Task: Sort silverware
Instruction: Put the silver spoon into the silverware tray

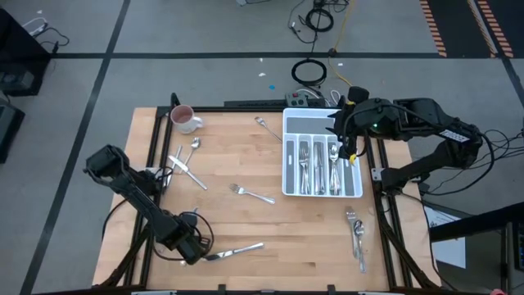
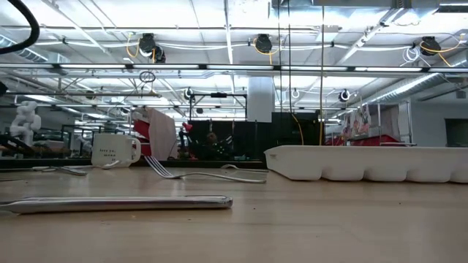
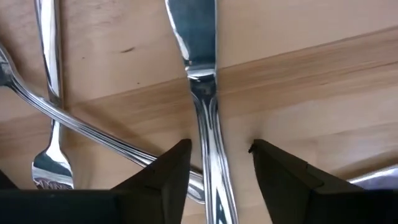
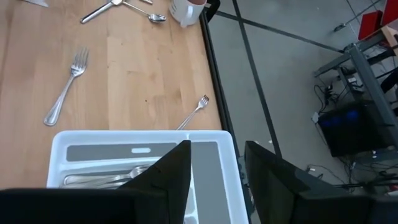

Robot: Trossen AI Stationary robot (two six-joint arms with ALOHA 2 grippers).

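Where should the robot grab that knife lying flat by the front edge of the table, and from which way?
Probably by the handle, from straight above. The knife lies flat on the table, so only its thin sides offer a grip. The left gripper already has its open fingers on either side of the narrow handle, just behind the wider blade. A fork crosses close beside the handle, so pinch carefully.

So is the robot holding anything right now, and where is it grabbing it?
Not yet. The left tool has its fingers on both sides of a knife's handle, with gaps showing. The right tool is empty above the white tray.
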